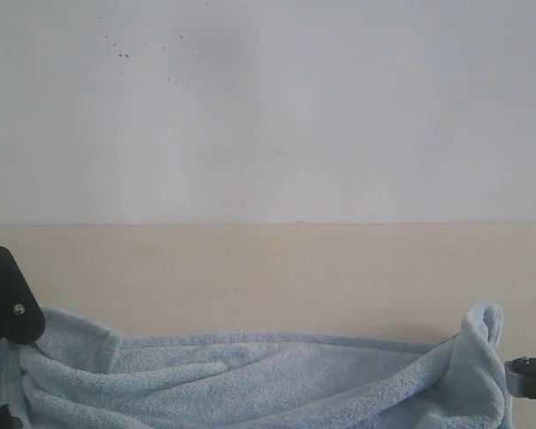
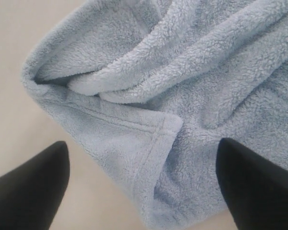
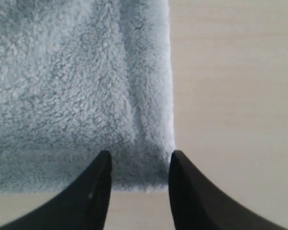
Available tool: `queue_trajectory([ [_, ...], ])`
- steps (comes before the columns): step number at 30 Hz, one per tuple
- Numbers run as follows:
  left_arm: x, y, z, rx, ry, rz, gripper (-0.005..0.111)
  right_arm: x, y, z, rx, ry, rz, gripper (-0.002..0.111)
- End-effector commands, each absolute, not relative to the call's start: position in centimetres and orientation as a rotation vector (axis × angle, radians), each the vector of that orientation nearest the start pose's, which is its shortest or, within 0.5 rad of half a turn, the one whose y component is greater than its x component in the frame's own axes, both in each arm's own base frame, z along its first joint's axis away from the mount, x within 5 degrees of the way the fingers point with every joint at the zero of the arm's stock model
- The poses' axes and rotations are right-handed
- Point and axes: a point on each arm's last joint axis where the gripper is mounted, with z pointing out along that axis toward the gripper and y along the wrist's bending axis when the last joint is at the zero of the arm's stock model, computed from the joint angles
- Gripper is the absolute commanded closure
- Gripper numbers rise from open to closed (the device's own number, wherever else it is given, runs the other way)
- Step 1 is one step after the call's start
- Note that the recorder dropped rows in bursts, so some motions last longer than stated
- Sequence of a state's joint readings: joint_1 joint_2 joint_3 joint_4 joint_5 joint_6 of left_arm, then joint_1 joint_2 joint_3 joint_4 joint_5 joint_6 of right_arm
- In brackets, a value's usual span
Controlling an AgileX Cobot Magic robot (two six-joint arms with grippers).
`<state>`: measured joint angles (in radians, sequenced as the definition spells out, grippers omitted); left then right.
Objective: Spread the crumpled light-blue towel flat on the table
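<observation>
The towel [image 1: 268, 384] lies bunched in long folds along the near edge of the table [image 1: 268, 277]. The left gripper [image 2: 141, 143] hangs spread wide over the towel's folded, hemmed corner. The right gripper [image 3: 140, 154] straddles another corner, its jaws narrowly apart; whether they pinch it is unclear.

Plain white wall [image 1: 339, 107], few small dark specks [image 1: 123, 54]

A plain, matte, pale grey-white wall [image 1: 339, 116] fills the upper half of the exterior view. A scatter of tiny dark specks [image 1: 123, 54] marks its upper left area.
</observation>
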<state>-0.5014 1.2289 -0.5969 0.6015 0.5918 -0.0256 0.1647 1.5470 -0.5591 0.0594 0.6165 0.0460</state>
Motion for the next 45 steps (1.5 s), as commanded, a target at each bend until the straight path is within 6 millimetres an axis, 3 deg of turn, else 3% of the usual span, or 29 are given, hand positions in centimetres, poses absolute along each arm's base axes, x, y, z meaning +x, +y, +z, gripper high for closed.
queue_trajectory([
  [1,19.6,-7.8,21.5,1.118,2.336,0.387,0.029,20.6,3.7,13.3,-0.1,3.099,0.067,0.072],
  [21,19.6,-7.8,21.6,1.099,2.341,0.381,0.029,20.4,3.6,13.2,-0.11,3.115,0.064,0.073],
  [23,19.6,-7.8,21.6,1.099,2.341,0.381,0.029,20.4,3.6,13.2,-0.113,3.115,0.064,0.08],
  [27,19.6,-7.8,21.6,1.099,2.341,0.381,0.029,20.4,3.6,13.2,-0.122,3.119,0.064,0.108],
  [28,19.6,-7.8,21.6,1.099,2.341,0.381,0.029,20.4,3.6,13.2,-0.122,3.119,0.064,0.108],
  [33,19.5,-7.8,21.9,1.089,2.323,0.374,0.029,21.5,3.9,14.2,-0.175,3.092,0.08,0.108],
  [35,19.5,-7.8,21.9,1.089,2.323,0.374,0.029,20.9,3.5,13.7,-0.187,3.115,0.021,0.108],
  [37,19.5,-7.8,21.9,1.089,2.323,0.374,0.029,20.4,3.3,13.4,-0.148,3.136,0.0,0.095],
  [38,19.5,-7.8,21.9,1.089,2.323,0.374,0.029,20.4,3.3,13.4,-0.113,3.138,0.0,0.079],
  [40,19.5,-7.8,21.9,1.089,2.323,0.374,0.029,20.5,3.3,13.4,-0.096,3.127,0.003,0.057],
  [45,19.5,-7.8,21.9,1.086,2.326,0.37,0.029,20.6,3.3,13.4,-0.057,3.12,0.005,0.071],
])
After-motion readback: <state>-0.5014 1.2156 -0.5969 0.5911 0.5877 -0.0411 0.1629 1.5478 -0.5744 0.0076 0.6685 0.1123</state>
